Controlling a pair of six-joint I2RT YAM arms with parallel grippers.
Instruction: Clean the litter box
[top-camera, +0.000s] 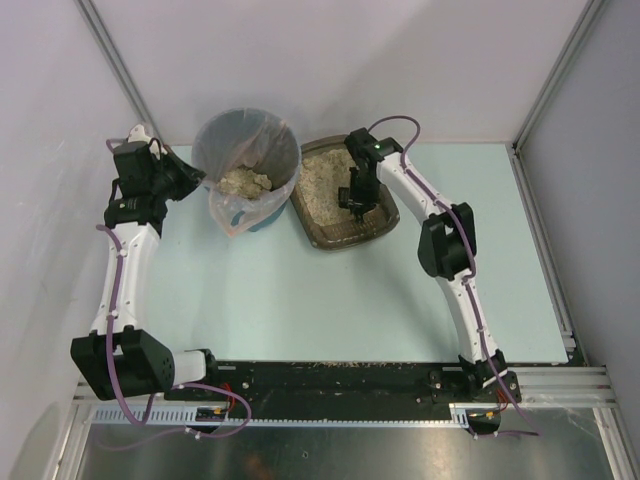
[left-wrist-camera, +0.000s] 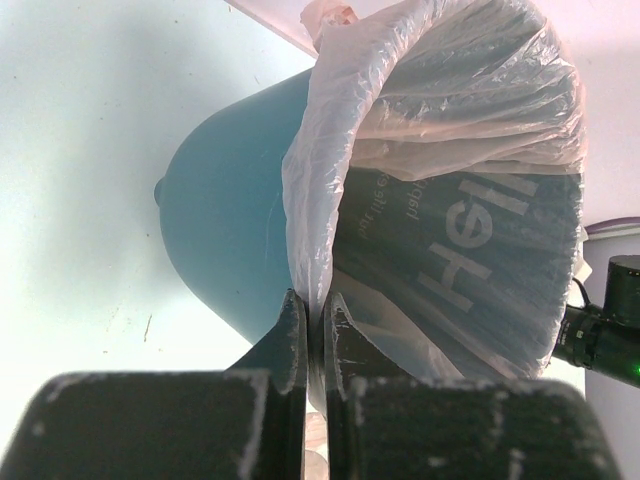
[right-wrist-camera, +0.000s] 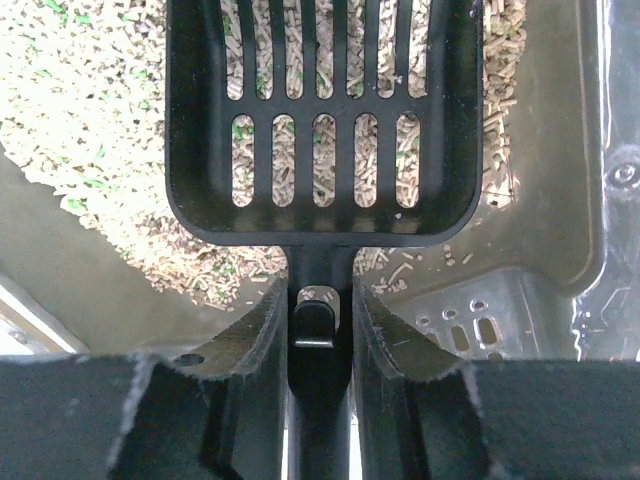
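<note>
Litter box (top-camera: 345, 241): shallow grey-brown tray on the table (top-camera: 300, 300); upper centre of the top view, just right of the bin; pale pellets (right-wrist-camera: 80, 100) heaped toward its far side, bare floor showing at the near side
Scoop (right-wrist-camera: 320, 225): black, slotted; its head hangs over the pellets inside the tray; pellets visible through the slots
Right gripper (right-wrist-camera: 320, 300): above the litter box; fingers clamped on the scoop's handle from both sides
Bin (left-wrist-camera: 230, 230): round, teal; upper centre of the top view, left of the tray; whether the two touch cannot be told; a clump of pale litter (top-camera: 245, 182) lies inside
Liner (left-wrist-camera: 450, 90): clear plastic bag folded over the bin's rim
Left gripper (left-wrist-camera: 315, 320): at the bin's left side; fingers almost together, pinching the liner's edge between them
</note>
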